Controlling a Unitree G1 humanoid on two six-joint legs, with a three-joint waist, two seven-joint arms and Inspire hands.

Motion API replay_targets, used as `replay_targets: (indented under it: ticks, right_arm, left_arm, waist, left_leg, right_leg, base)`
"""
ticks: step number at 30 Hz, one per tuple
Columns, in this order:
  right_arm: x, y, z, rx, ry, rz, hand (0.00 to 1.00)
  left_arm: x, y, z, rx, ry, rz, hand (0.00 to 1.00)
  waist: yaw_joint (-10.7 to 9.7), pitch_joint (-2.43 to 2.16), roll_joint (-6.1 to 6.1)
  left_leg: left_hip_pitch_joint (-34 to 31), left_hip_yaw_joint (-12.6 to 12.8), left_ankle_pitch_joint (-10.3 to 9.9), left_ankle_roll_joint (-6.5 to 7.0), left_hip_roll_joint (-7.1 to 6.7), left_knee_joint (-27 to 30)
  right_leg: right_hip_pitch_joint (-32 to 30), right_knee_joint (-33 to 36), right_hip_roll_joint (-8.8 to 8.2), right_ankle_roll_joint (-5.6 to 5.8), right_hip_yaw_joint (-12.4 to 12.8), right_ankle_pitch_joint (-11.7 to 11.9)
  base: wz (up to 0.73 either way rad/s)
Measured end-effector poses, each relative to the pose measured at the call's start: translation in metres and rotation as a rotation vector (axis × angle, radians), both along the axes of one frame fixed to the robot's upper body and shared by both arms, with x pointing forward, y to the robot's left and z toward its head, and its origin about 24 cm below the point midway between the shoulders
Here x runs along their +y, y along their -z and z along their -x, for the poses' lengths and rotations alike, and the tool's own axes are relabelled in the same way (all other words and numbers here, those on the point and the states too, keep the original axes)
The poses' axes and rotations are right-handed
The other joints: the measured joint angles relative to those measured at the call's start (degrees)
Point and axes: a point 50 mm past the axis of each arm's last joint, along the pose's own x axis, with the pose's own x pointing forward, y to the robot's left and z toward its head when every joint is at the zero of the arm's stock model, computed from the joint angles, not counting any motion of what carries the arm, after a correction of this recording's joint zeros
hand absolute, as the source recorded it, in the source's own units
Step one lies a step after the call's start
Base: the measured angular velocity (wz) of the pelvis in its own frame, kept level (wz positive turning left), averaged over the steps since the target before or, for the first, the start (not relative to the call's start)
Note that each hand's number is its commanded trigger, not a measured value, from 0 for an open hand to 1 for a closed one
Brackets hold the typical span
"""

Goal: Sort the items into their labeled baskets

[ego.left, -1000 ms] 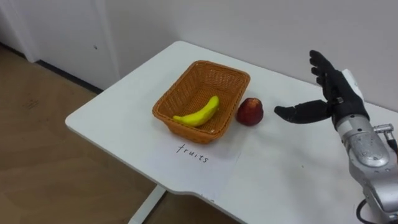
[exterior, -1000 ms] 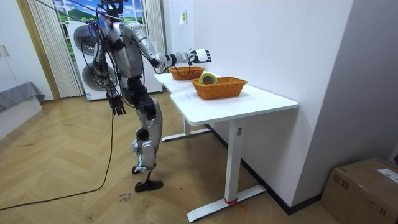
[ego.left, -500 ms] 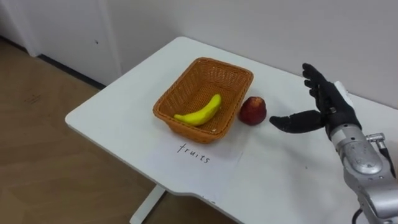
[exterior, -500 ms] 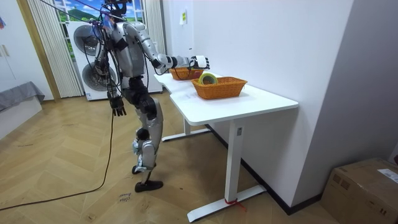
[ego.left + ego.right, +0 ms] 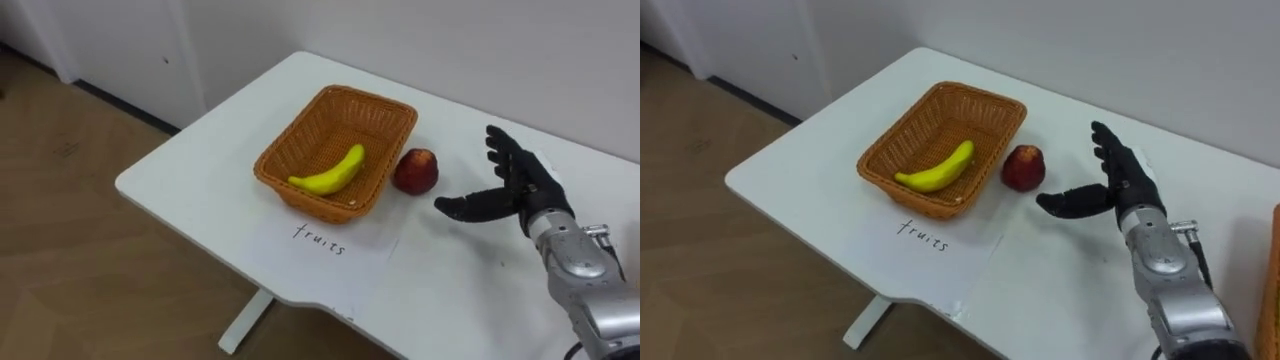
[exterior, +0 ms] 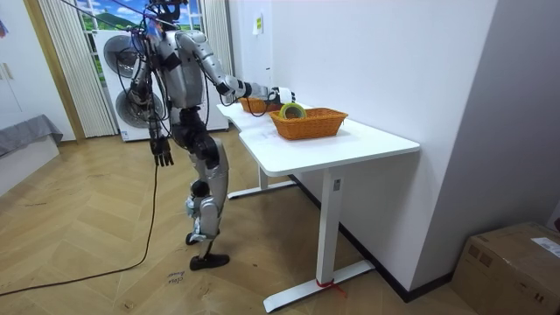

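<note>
Red apple [image 5: 415, 171] lies just beside the wicker basket [image 5: 340, 122] holding a banana [image 5: 330, 175]; your right hand [image 5: 524, 190], spread wide and empty, is near it. Room view adds a second basket [image 6: 308, 123] and your left hand [image 6: 162, 152] hanging.

One banana [image 5: 328, 172] lies in the fruit basket [image 5: 340, 122], and one apple [image 5: 415, 171] sits at its 3 o'clock. One paper sheet [image 5: 345, 265] lies at its 6 o'clock. A second basket [image 6: 308, 125] holds one tape roll [image 6: 292, 109], both baskets on one surface [image 5: 200, 175].
</note>
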Motion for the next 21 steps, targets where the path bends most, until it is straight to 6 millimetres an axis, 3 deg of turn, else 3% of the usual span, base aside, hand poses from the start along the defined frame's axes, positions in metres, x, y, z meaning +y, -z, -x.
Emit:
replay_targets:
  ticks: [7,10,14,21]
  right_arm:
    - [-0.004,-0.014,-0.024,-0.028,0.013,0.017,0.00]
    - [-0.003,-0.015,-0.029,-0.031,-0.017,0.020,0.00]
    - [-0.009,-0.023,-0.042,-0.036,0.002,0.025,0.00]
    - [-0.006,-0.028,-0.047,-0.050,-0.017,0.022,0.00]
  left_arm:
    - [0.003,0.000,-0.035,-0.115,0.019,0.001,0.00]
    - [0.004,0.001,-0.040,-0.135,0.006,-0.007,0.00]
    - [0.003,0.002,-0.052,-0.160,0.007,-0.012,0.00]
    - [0.000,0.004,-0.062,-0.181,-0.012,0.002,0.00]
  waist:
    - [1.3,0.64,-0.67]
    - [1.8,0.79,-0.46]
    - [2.2,0.82,-0.24]
    - [3.0,0.85,-0.34]
  left_leg:
    - [-6.8,-0.3,0.7,-0.26,0.21,1.7]
    - [-7.9,0.1,0.8,-0.22,0.26,2.2]
    - [-8.8,0.1,1.0,-0.36,0.48,1.8]
    - [-9.6,1.7,1.3,-0.50,1.13,1.4]
  right_leg:
    - [-6.6,1.5,0.09,-0.83,-0.6,0.5]
    - [-7.9,1.7,0.06,-0.87,-0.1,0.5]
    - [-9.1,1.7,0.20,-1.15,0.5,0.7]
    - [-11.1,2.8,0.29,-1.56,2.0,1.0]
  base:
    - [0.05]
    - [-0.06]
    - [-0.06]
    - [-0.12]
